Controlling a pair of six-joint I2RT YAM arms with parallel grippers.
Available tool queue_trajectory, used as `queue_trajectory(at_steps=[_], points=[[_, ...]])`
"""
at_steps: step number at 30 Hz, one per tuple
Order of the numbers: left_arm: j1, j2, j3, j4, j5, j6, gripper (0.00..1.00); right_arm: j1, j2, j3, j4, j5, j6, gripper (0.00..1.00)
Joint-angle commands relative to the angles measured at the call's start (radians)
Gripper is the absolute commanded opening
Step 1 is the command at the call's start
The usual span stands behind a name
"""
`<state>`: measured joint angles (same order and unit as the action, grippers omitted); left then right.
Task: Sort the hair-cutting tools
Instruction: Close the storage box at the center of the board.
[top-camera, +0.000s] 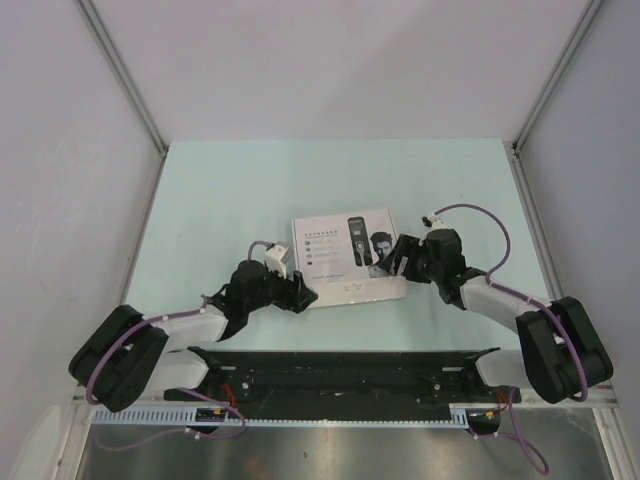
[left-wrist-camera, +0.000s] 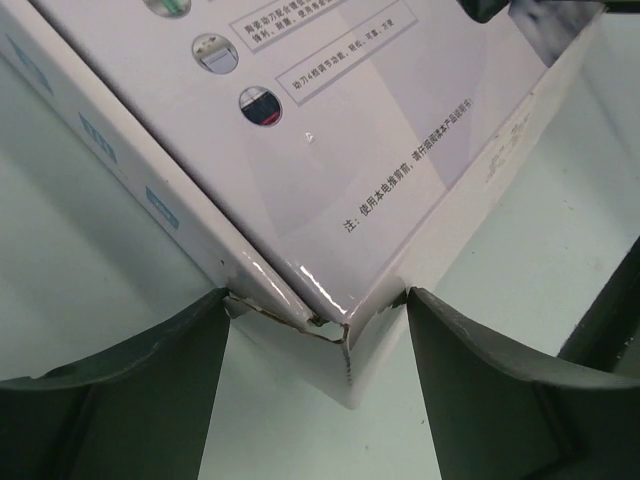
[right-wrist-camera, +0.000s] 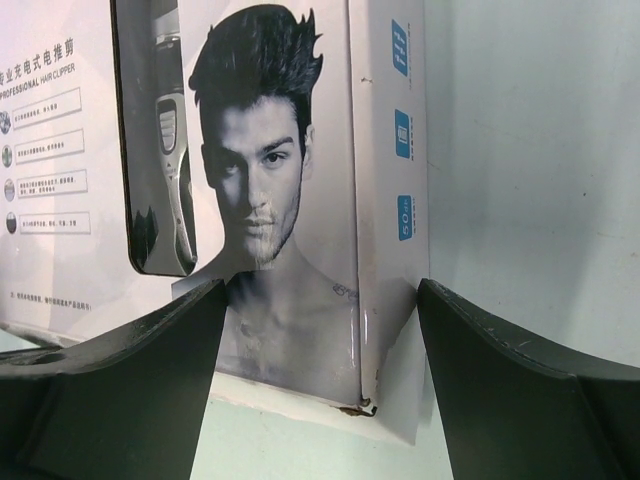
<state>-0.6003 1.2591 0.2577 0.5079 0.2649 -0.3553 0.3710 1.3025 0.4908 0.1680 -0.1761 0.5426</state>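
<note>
The white box (top-camera: 350, 292) is lying closed on the table (top-camera: 230, 190). None of the hair-cutting tools are showing beside it, so they are probably sitting inside, under the printed lid (top-camera: 335, 240).

The left gripper (left-wrist-camera: 315, 300) is straddling the box's near-left corner and the right gripper (right-wrist-camera: 320, 290) its near-right corner. Each pair of jaws is standing wide with the tips right at the box walls. I cannot tell whether either is actually squeezing.

The card at the near-left corner is looking scuffed and split, so a pinch there may be tearing it rather than raising the lid. An uneven pull from the two corners could be skewing the box, or lifting it whole and spilling loose pieces.

The contents and the seam where the lid parts from the box are hidden. It is also hard to tell whether the clipper shape (right-wrist-camera: 165, 140) on the lid is a print or a window.
</note>
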Motion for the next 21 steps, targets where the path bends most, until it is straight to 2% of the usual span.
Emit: queue_trajectory(at_steps=[1,6,12,18,21], points=[[-0.010,-0.095,-0.005,0.050,0.120,-0.022,0.76,-0.003,0.032,0.021,-0.094,0.015,0.000,0.81],[-0.010,-0.125,-0.012,0.047,0.169,-0.043,0.79,-0.001,0.064,0.048,-0.122,0.013,-0.001,0.81],[-0.012,-0.057,0.011,0.047,0.224,-0.070,0.80,-0.001,0.086,0.077,-0.143,0.004,-0.030,0.82],[-0.013,-0.030,0.026,0.046,0.166,-0.099,0.80,0.022,0.031,0.069,-0.163,0.003,-0.075,0.90],[-0.013,-0.018,0.046,0.046,0.128,-0.122,0.81,0.025,0.012,0.068,-0.163,-0.045,-0.086,0.92]])
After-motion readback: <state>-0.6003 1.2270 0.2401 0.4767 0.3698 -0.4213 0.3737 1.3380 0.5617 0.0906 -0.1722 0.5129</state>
